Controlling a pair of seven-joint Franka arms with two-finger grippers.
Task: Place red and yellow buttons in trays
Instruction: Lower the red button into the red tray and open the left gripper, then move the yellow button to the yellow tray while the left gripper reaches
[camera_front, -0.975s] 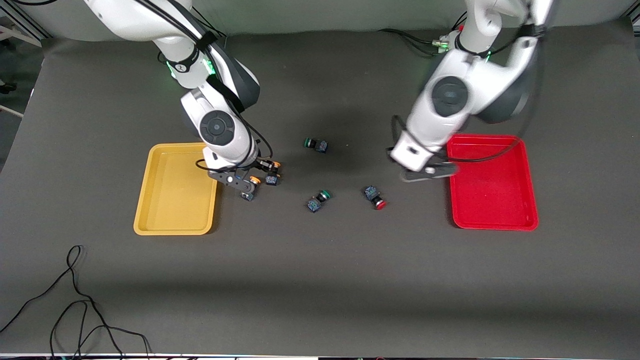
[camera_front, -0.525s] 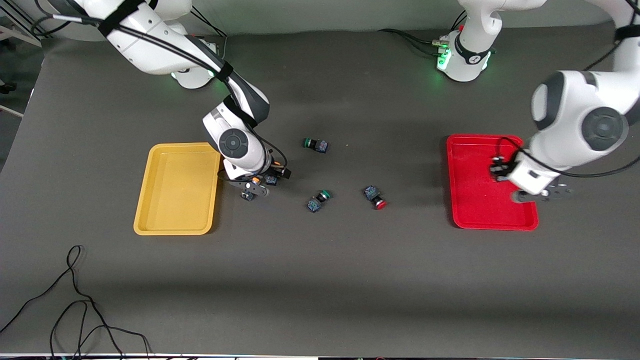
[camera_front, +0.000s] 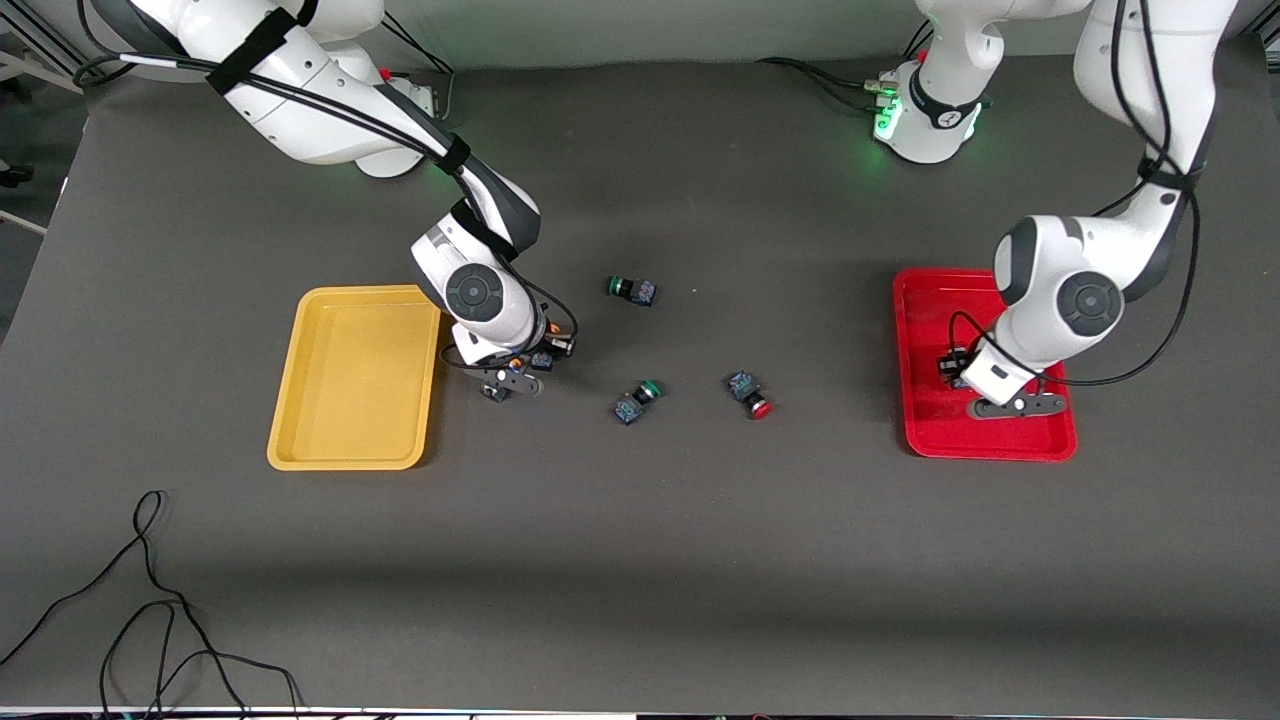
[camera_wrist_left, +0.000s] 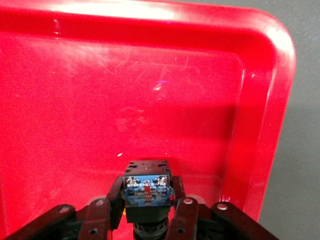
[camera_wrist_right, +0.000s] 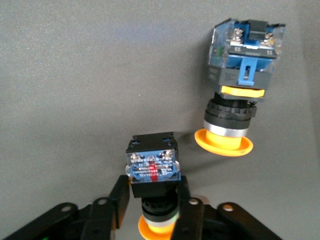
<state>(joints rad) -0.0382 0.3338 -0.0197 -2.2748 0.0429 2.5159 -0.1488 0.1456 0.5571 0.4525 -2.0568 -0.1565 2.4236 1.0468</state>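
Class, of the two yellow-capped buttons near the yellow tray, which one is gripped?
The yellow-capped button between the right gripper's fingers; the other yellow-capped button lies free on the table beside it.

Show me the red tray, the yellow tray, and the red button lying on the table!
red tray (camera_front: 1040, 444): front view, on its rim nearest the camera.
yellow tray (camera_front: 350, 370): front view, on its bare floor.
red button (camera_front: 761, 408): front view, on its round red cap.

The left wrist view's lower edge cuts off the cap of the gripped button (camera_wrist_left: 147, 192), hiding its colour.
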